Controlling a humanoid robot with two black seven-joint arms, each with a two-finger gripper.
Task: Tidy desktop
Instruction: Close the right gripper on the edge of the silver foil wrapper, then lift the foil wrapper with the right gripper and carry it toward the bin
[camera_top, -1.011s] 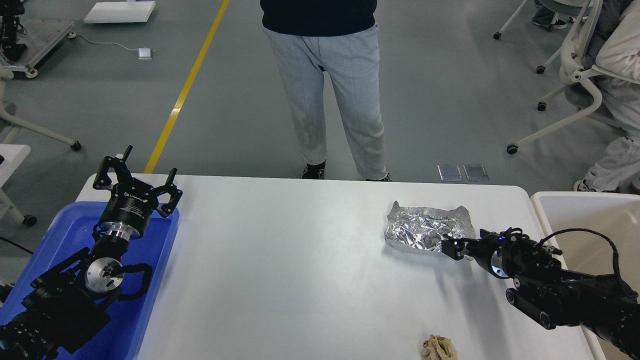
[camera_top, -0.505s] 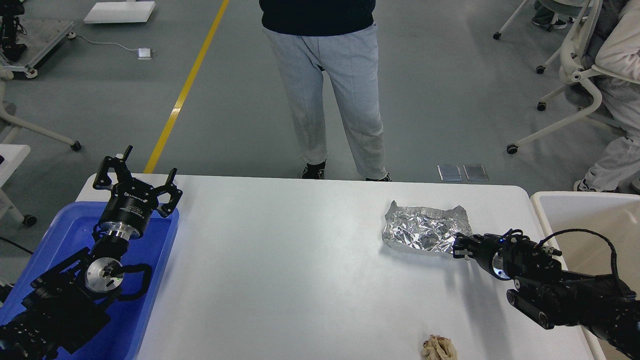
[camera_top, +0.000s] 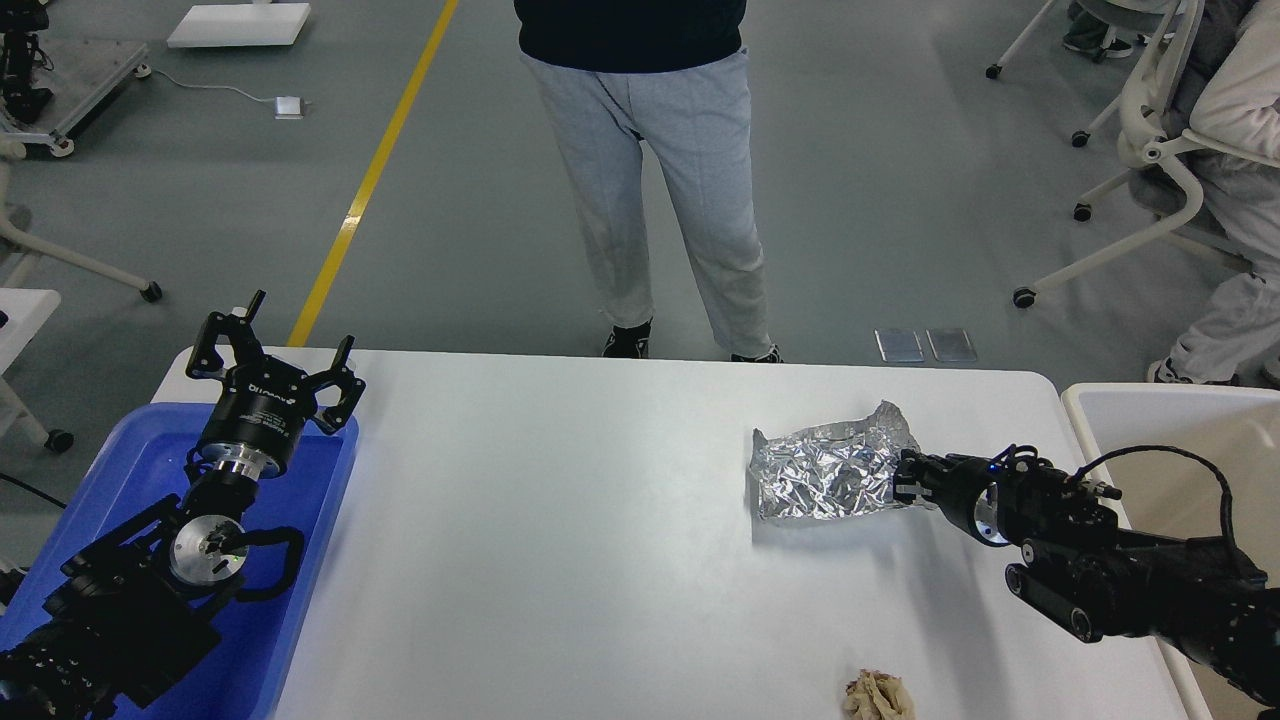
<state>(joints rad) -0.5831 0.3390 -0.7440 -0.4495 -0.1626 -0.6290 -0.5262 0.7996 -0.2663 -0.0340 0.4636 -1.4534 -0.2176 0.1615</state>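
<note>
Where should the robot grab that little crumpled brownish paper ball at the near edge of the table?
Probably straight from above, pinching across the middle of the crumpled wad. It lies loose on the desktop with no handle or flat edge, and bare table on its sides leaves room for fingers.

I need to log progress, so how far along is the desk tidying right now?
Early. Nothing shows as put away yet. In hand: the right gripper has its jaws on the edge of the crumpled foil sheet, lifted off the desktop. Left: the foil, plus a crumpled beige wad at the near edge. The left gripper hangs open over the blue tray.
</note>
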